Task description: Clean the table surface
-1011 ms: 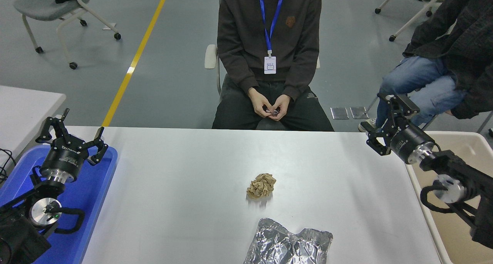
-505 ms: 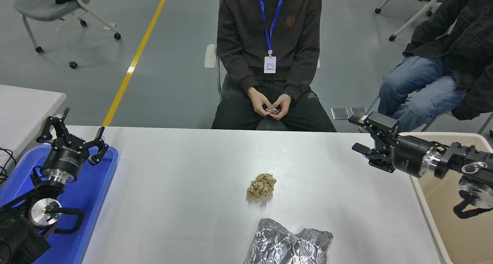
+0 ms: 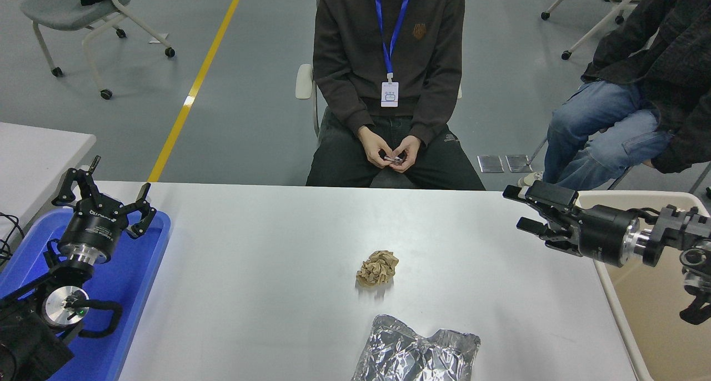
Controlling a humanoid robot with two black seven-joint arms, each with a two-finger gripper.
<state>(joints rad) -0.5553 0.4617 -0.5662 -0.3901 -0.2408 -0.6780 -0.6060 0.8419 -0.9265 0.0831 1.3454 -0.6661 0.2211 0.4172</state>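
Your right black gripper (image 3: pixel 519 207) has swung from pointing up and away a second ago to lying almost level, pointing left over the right edge of the large matte white table surface (image 3: pixel 266 270), which fills the middle of the view. Its jaws stand apart, holding nothing. The crumpled brown paper ball (image 3: pixel 377 268) sits where it was, mid-table, well apart from that gripper, and the crinkled silver foil bag (image 3: pixel 415 354) remains just nearer you. Your left black gripper (image 3: pixel 105 191) stays parked over the blue plastic tray (image 3: pixel 136 284), fingers spread and empty. The beige bin (image 3: pixel 661 297) sits under your right arm.
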